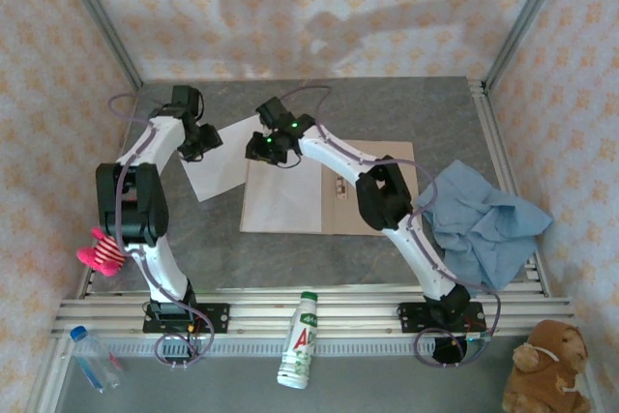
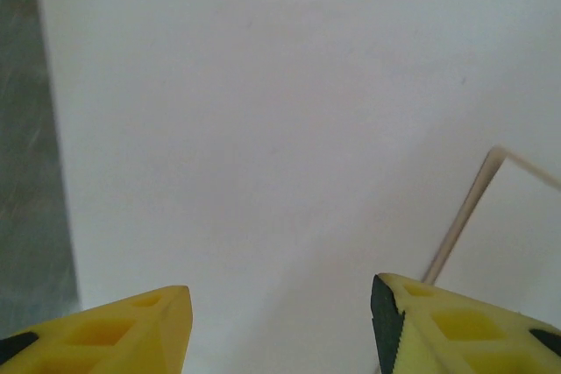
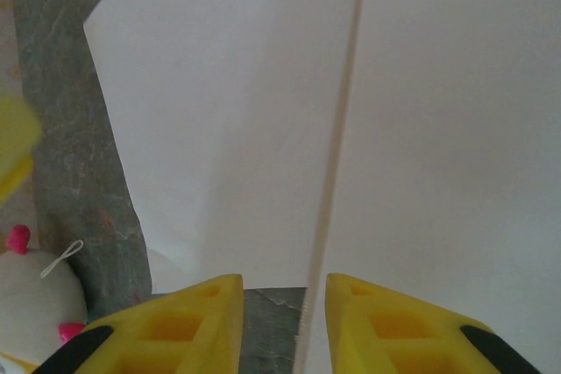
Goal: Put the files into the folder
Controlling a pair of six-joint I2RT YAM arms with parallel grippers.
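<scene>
1. Top external: folder (image 1: 338,218) lies open mid-table, first file (image 1: 280,200) on it, second file (image 1: 218,169) beside; white bottle's label shows a red "A".
2. Left wrist: left gripper (image 2: 280,321) half-open, empty, over second file.
3. Right wrist: right gripper (image 3: 284,313) narrowly parted astride the folder's edge, gripping nothing.

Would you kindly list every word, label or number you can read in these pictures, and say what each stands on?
"A": a large red letter, as far as it can be made out, on the white bottle; the green print around it is too small to read.
Clear bottle: label too blurred to read.
Sheets and folder: no text seen.
</scene>
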